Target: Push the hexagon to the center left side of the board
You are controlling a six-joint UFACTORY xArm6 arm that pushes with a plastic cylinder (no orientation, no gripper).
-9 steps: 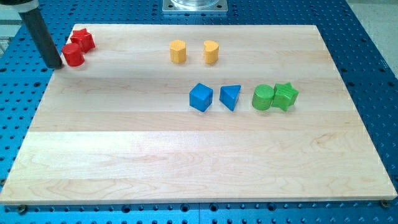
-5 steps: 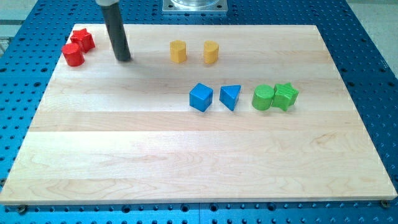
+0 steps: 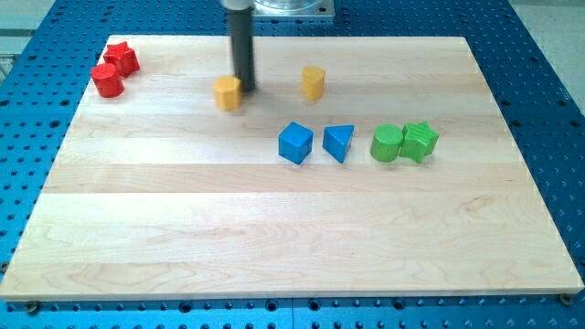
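Your tip [image 3: 245, 90] has no jaws and holds nothing; it touches the right side of the yellow hexagon [image 3: 228, 92], near the board's [image 3: 274, 238] top edge. Push gently left and a bit down, keeping the block centred.

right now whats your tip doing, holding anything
My tip: no gripper, holds nothing; it touches the right side of the yellow hexagon block.

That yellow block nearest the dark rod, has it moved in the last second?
Yes. The yellow hexagon slid toward the view's left and slightly down, widening its gap from the other yellow block. My tip touches its right side.
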